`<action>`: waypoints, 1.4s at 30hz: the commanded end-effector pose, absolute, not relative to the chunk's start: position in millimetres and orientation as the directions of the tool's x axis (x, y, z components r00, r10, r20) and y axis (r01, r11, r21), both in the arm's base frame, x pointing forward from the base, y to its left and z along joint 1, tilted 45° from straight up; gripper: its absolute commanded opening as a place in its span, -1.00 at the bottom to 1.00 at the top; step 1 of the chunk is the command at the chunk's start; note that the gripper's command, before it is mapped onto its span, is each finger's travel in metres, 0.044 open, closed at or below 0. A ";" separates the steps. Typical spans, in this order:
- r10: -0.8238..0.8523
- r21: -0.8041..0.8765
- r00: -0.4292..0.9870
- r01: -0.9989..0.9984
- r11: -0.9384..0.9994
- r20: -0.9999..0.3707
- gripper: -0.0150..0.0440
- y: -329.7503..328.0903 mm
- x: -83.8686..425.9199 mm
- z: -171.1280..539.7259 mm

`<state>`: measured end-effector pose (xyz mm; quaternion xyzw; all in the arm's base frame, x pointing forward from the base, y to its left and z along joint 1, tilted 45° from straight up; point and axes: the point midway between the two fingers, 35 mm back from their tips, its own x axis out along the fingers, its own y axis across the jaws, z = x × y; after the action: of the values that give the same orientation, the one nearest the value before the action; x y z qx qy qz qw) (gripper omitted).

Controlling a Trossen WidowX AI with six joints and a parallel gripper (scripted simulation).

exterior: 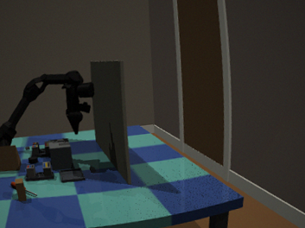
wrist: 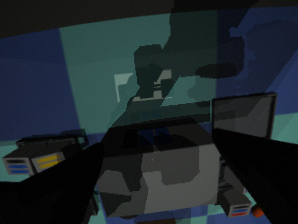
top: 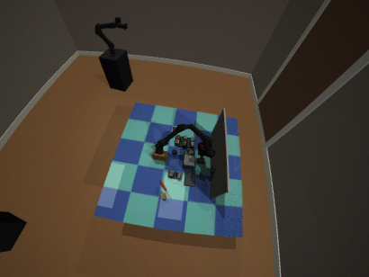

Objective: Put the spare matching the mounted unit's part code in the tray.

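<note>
Claw [exterior: 75, 129] hangs wide open and holds nothing, pointing down above the grey mounted unit [exterior: 60, 153], just beside the tall upright panel [exterior: 111, 120]. Spares [exterior: 38, 171] sit left of the dark tray [exterior: 72, 175]. All rest on a blue-and-teal checkered table [exterior: 116, 206], over a brown floor [top: 54, 135] with grey walls.

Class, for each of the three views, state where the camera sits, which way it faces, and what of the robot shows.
Top: high overhead, looking down at the chequered blue-and-teal table; whole black arm shows.
Exterior: beside the table, level, facing the tall grey panel; whole arm shows.
Wrist: on the open gripper, looking down at the grey box unit; dark fingers show.
Shared: the flat dark tray.
</note>
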<state>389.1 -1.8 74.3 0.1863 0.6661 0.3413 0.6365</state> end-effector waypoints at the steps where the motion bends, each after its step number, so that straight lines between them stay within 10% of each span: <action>1: 0.690 0.701 -0.126 -0.185 0.689 -0.712 1.00 0.5 387.1 73.8; 9: 0.690 0.699 -0.126 -0.203 0.686 -0.713 1.00 2.7 386.7 76.2; 20: 0.685 0.252 -0.123 -0.963 0.091 -0.718 1.00 123.6 315.2 204.2; 31: 0.695 0.022 -0.128 -0.987 -0.160 -0.707 1.00 150.7 277.6 235.6; 36: 0.696 0.021 -0.128 -0.987 -0.160 -0.707 0.56 166.5 276.5 217.5; 42: 0.697 0.021 -0.128 -0.987 -0.160 -0.706 0.53 176.1 276.2 204.9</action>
<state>276.1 173.7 209.9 -0.2878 0.2535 0.7062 0.5952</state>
